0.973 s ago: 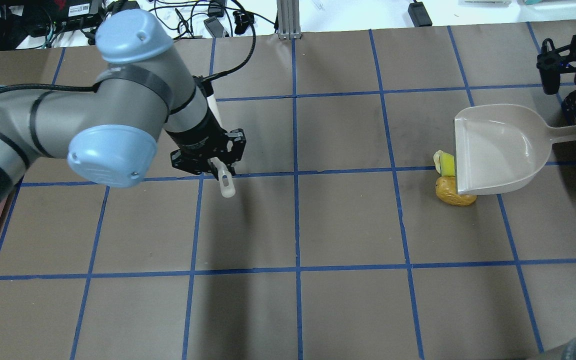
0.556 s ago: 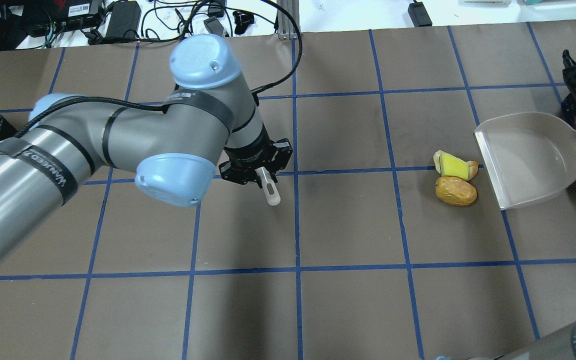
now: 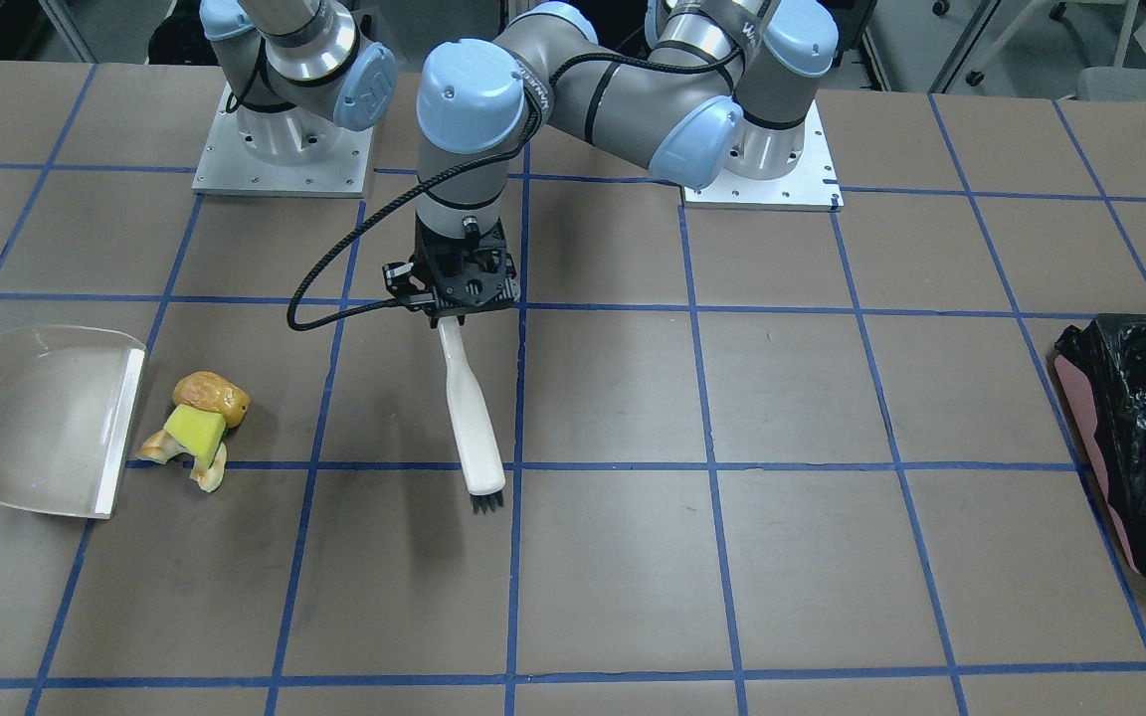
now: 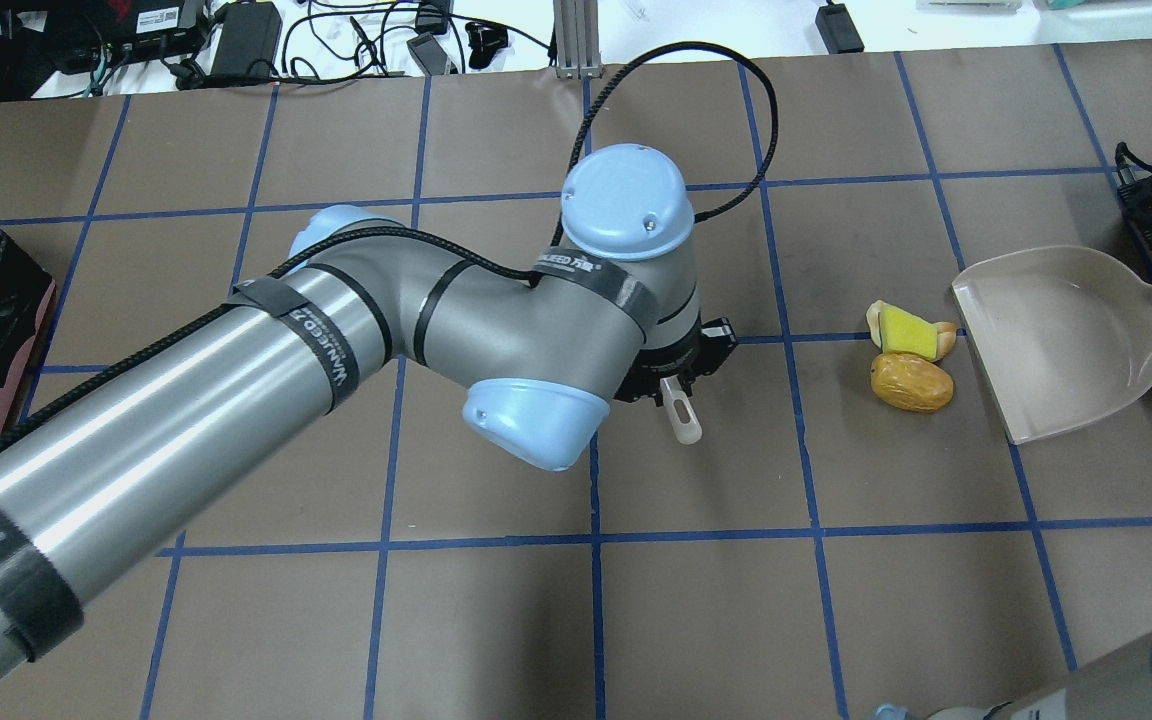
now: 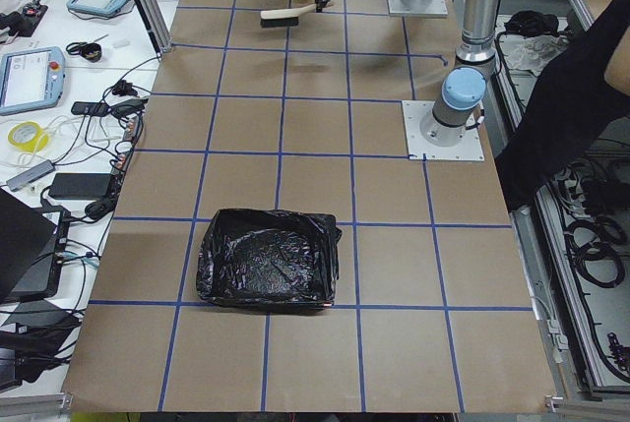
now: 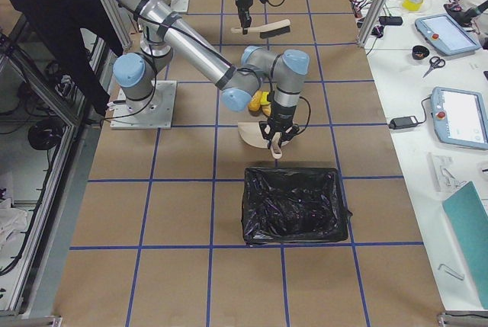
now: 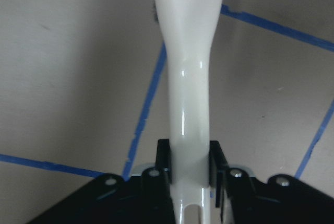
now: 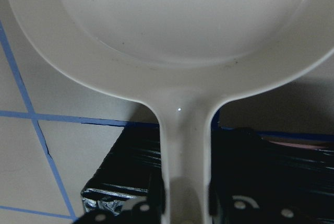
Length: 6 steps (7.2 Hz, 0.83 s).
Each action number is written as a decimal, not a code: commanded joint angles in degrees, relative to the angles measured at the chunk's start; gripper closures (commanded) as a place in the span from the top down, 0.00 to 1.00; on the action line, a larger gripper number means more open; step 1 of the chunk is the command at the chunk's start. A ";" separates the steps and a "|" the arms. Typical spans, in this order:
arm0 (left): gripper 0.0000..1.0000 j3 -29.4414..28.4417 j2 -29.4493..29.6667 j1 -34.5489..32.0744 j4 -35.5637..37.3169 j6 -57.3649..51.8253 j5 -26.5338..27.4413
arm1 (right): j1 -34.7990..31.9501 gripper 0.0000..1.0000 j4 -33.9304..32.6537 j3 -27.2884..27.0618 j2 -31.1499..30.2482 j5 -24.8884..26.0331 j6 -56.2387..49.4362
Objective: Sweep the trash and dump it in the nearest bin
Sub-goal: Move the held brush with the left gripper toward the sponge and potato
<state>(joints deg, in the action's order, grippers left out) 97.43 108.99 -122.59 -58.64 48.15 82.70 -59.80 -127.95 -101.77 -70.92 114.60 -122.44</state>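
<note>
The trash (image 4: 908, 360), an orange-brown lump with a yellow-green block and pale peels, lies on the table just left of the white dustpan (image 4: 1066, 340). My right gripper (image 8: 185, 195) is shut on the dustpan's handle (image 8: 182, 145). My left gripper (image 7: 190, 153) is shut on the white brush (image 3: 469, 408), bristles (image 3: 486, 502) pointing away from the robot, about one grid square from the trash (image 3: 197, 423). The bin (image 6: 293, 205), lined with black plastic, sits at the table's right end close behind the dustpan (image 6: 255, 133). Part of the bin (image 8: 120, 182) shows under the handle.
A pink bin with a black bag (image 3: 1140, 447) stands at the far left end of the table. Cables and electronics (image 4: 236, 40) lie beyond the table's far edge. Blue tape lines grid the brown table (image 4: 696, 600). A person in dark clothes (image 5: 571, 97) stands beside the robot.
My left arm has swung right across the table, carrying the brush closer to the trash. The dustpan, earlier overlapping the trash, has drawn back to the right and uncovered it.
</note>
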 commanded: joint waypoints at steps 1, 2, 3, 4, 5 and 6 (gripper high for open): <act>0.00 -3.11 4.55 -5.27 1.33 6.92 -1.22 | 0.21 0.00 -4.05 -1.06 0.17 -0.34 0.44; 0.00 -5.21 6.48 -7.64 1.34 9.13 -1.40 | 0.73 0.00 -4.50 -1.23 0.09 -0.26 3.75; 0.00 -7.41 8.16 -8.88 1.34 11.07 -1.49 | 1.87 0.00 -4.50 -1.93 0.09 -0.17 5.78; 0.00 -9.69 10.70 -10.03 1.43 12.65 -1.58 | 1.97 0.00 -4.68 -2.46 0.09 -0.25 5.89; 0.00 -12.93 13.07 -11.26 1.43 14.50 -1.67 | 1.97 0.00 -4.50 -2.55 0.00 -0.43 5.81; 0.00 -15.23 15.27 -12.40 1.43 15.99 -1.67 | 1.97 0.00 -4.50 -2.55 0.08 -0.43 5.72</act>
<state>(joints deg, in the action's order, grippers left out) 85.33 121.45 -133.51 -57.23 62.13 81.09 -57.90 -132.48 -104.20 -70.87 114.24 -116.77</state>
